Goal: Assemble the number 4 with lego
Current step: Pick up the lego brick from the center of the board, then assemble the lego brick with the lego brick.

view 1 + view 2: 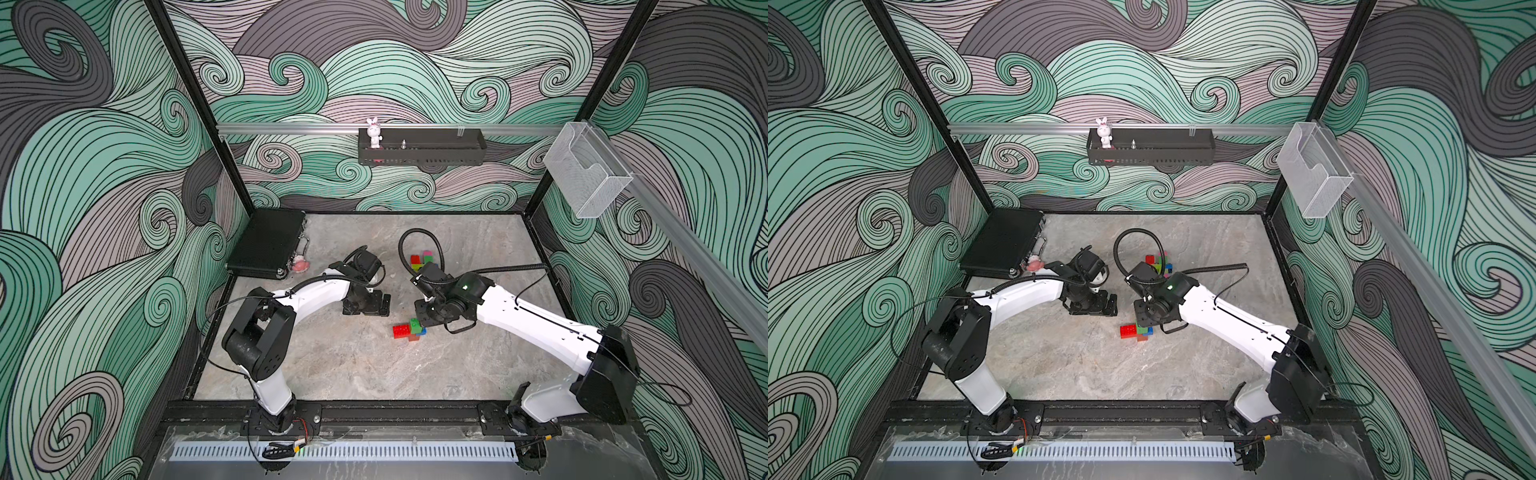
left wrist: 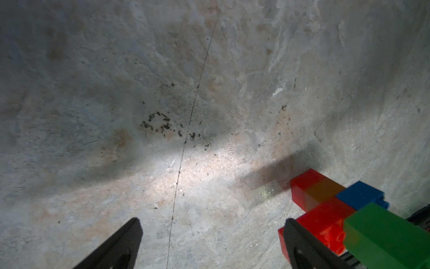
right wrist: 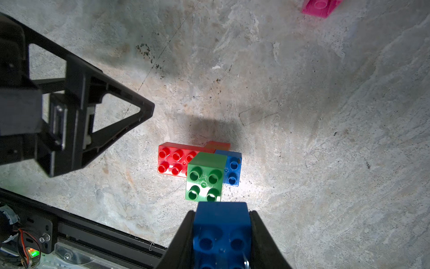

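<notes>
Grey marbled table, fenced by walls of swirling green and mauve waves. Near its middle, a low lego cluster (image 1: 409, 330): long red brick (image 3: 174, 160) flat on the surface, green brick (image 3: 206, 179) stacked over one end, small blue brick (image 3: 232, 167) tight alongside, orange brick (image 3: 217, 146) low at the front. Probably the start of the 4's crossbar and stem. Just beside the green one, a second blue brick (image 3: 222, 233), pinched between the clenched jaws of the right gripper (image 3: 222, 212), seemingly lined up for pressing onto the cluster. Toward the far edge, a loose pile (image 1: 424, 259) of spare bricks, well apart from the build. Left gripper (image 2: 211, 221) spread wide and empty, low over bare table next to the red brick, perhaps placed to brace the cluster. At the far left corner, a black case (image 1: 268, 243), a pink-and-white toy (image 1: 300, 264) just beside it.
</notes>
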You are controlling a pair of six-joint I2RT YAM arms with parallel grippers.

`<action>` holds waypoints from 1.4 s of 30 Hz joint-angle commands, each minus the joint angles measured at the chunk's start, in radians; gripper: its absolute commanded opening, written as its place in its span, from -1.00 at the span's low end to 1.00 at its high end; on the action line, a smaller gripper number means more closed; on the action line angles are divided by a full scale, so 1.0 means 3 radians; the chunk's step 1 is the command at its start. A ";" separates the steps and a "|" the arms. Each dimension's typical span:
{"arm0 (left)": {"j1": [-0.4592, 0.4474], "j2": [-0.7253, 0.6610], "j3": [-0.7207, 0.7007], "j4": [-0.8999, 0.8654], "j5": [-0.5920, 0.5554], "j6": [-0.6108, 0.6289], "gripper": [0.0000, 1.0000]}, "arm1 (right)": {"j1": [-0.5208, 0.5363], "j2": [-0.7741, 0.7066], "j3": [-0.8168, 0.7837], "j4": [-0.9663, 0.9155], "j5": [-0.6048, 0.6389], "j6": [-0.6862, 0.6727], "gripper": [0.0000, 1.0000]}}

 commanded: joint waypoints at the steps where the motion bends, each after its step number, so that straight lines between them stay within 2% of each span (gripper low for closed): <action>1: -0.0012 0.0049 0.0096 -0.0074 0.0054 0.0048 0.97 | 0.0049 0.0065 0.0027 0.0018 0.0055 0.0074 -0.47; 23: -0.0016 0.0101 0.0081 -0.0109 0.0028 0.0083 0.97 | 0.0126 0.0342 0.0145 0.0175 0.0074 -0.0006 -0.45; 42: -0.0016 0.0110 0.0065 -0.0097 0.0034 0.0094 0.97 | 0.0146 0.0484 0.0124 -0.0070 0.0139 -0.0003 -0.45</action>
